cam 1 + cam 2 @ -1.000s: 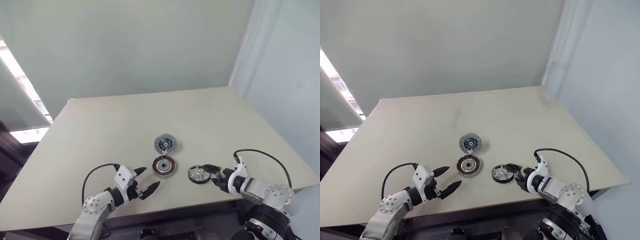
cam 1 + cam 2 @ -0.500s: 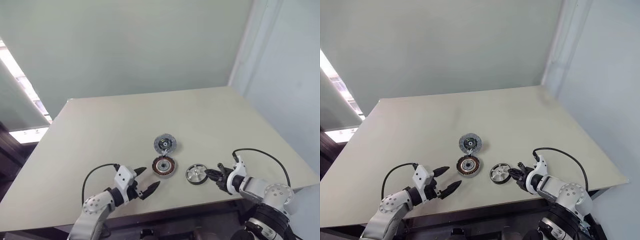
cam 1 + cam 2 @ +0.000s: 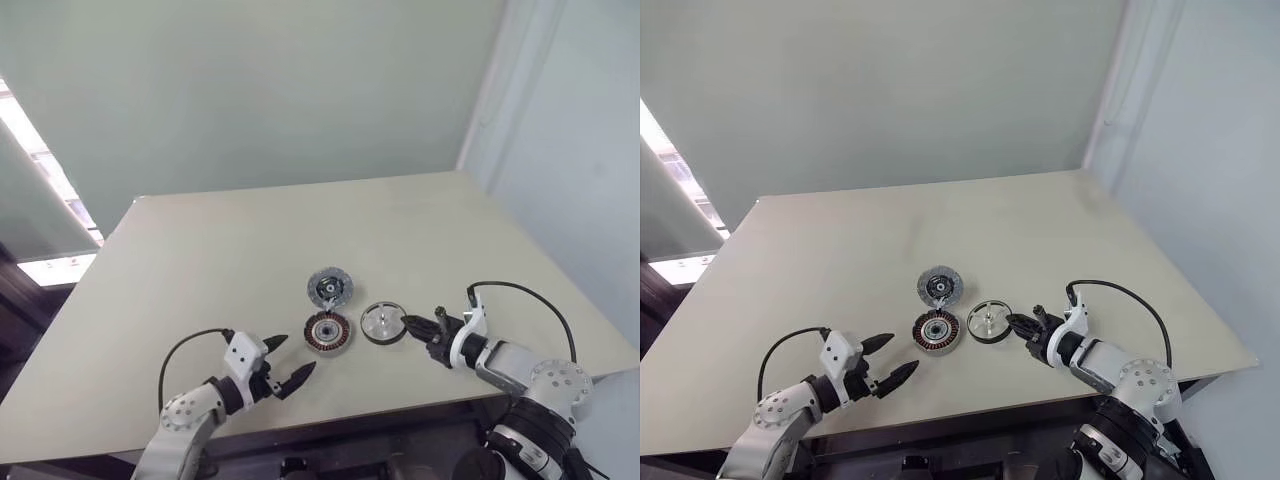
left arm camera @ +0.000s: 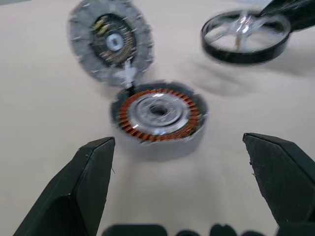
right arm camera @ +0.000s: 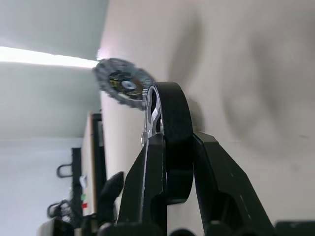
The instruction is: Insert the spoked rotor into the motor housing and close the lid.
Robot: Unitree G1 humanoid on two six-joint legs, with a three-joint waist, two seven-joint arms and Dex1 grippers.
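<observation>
The right gripper (image 3: 1023,325) pinches the spoked rotor (image 3: 986,321) by its dark rim, just beside the motor housing (image 3: 938,332). It looks rigid, light metal (smooth, likely slippery), so the rim suits gripping. The left gripper (image 3: 887,358) stands spread, empty.

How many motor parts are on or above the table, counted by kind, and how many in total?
spoked rotor: 1
motor housing: 1
lid: 1
Total: 3
</observation>
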